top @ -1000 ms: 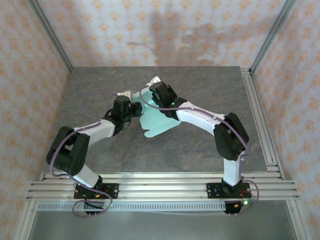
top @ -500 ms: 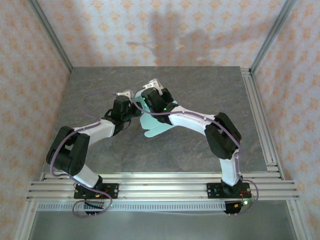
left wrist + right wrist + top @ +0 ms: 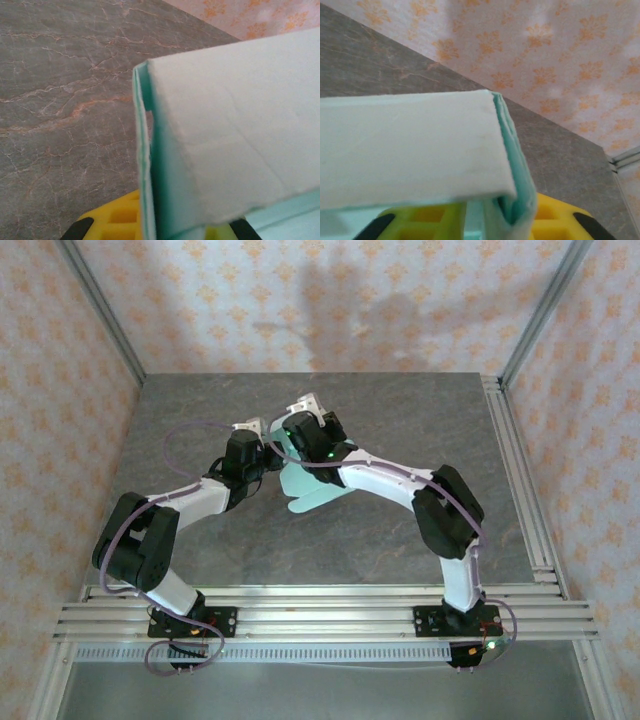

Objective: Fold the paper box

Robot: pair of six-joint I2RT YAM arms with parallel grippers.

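The paper box [image 3: 312, 485] is pale mint-green card, half folded and held up off the grey table [image 3: 400, 410] between both arms. My left gripper [image 3: 270, 455] grips its left side. In the left wrist view the box [image 3: 235, 135] rises as a folded wall, and the left gripper [image 3: 160, 227] is shut on its thin edge. My right gripper [image 3: 292, 445] meets it from the right. In the right wrist view a flap of the box [image 3: 405, 145] lies over the right gripper [image 3: 487, 222], whose yellow fingers [image 3: 555, 220] stand apart with a loose, unpressed fold between them.
Patterned orange walls [image 3: 330, 300] close off the back and both sides. An aluminium rail [image 3: 515, 470] runs along the table's right edge, and rails [image 3: 320, 610] cross the near edge by the arm bases. Bare grey table lies to the right and in front of the box.
The right gripper has turned a little, and its jaws have parted around the fold. The left arm has held still, shut on the box.
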